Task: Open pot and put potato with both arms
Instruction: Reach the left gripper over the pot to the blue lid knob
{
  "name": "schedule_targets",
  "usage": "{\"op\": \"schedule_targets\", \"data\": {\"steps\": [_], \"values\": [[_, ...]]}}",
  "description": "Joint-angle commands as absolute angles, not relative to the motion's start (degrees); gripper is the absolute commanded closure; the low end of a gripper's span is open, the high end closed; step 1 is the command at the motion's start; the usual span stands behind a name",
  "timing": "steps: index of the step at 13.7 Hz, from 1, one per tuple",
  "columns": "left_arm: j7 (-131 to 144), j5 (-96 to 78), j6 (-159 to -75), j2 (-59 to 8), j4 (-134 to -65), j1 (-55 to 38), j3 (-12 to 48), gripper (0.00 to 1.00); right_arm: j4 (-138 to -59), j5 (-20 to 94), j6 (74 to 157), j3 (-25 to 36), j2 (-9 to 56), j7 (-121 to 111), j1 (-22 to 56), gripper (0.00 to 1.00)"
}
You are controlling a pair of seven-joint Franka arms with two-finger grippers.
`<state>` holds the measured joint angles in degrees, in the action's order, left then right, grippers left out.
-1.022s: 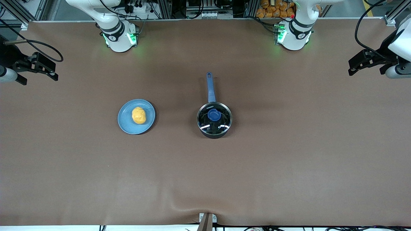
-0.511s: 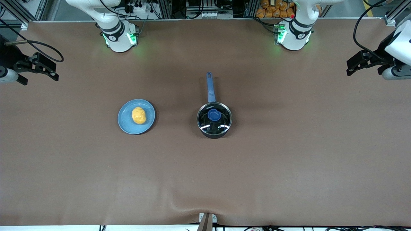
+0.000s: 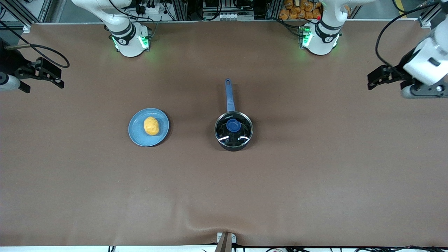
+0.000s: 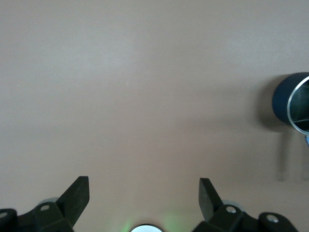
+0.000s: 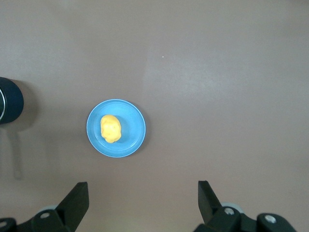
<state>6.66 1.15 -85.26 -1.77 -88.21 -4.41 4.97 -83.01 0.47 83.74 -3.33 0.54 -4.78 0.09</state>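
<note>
The black pot (image 3: 233, 131) stands mid-table with its glass lid and blue knob (image 3: 233, 125) on and its blue handle (image 3: 229, 93) pointing toward the robots' bases. Its edge also shows in the left wrist view (image 4: 293, 102) and the right wrist view (image 5: 9, 107). The yellow potato (image 3: 151, 125) lies on a blue plate (image 3: 137, 134) toward the right arm's end; it also shows in the right wrist view (image 5: 110, 128). My left gripper (image 3: 374, 81) (image 4: 144, 193) is open and empty over bare table at the left arm's end. My right gripper (image 3: 52, 77) (image 5: 143, 195) is open and empty at the right arm's end.
The brown mat (image 3: 224, 189) covers the whole table. The blue plate also shows in the right wrist view (image 5: 133, 135). A small metal bracket (image 3: 225, 239) sits at the table edge nearest the front camera. Cables and frames line the edge by the bases.
My left arm has moved inward over the table toward the pot's side. The right arm, pot, lid and potato have not moved.
</note>
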Motion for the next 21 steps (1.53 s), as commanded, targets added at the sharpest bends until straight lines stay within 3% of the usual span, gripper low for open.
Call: {"op": "schedule_targets", "data": {"steps": [1, 9, 16, 21], "values": [[9.74, 0.35, -85.78, -4.99, -87.36, -8.51, 4.92, 0.00, -83.23, 1.58, 83.76, -3.43, 0.18, -4.48, -0.26, 0.00], [39.59, 0.61, -100.00, -16.68, -87.28, -27.84, 4.75, 0.00, -83.23, 1.76, 83.76, -3.52, 0.18, -4.48, -0.26, 0.00], [77.11, 1.23, -112.30, -30.13, -81.30, -36.20, 4.31, 0.00, -83.23, 1.76, 83.76, -3.51, 0.18, -4.39, -0.18, 0.00], [86.65, 2.81, -118.47, -35.06, -80.86, -38.41, 4.13, 0.00, -83.23, 2.20, 83.85, -3.43, 0.18, -4.39, -0.09, 0.00]]}}
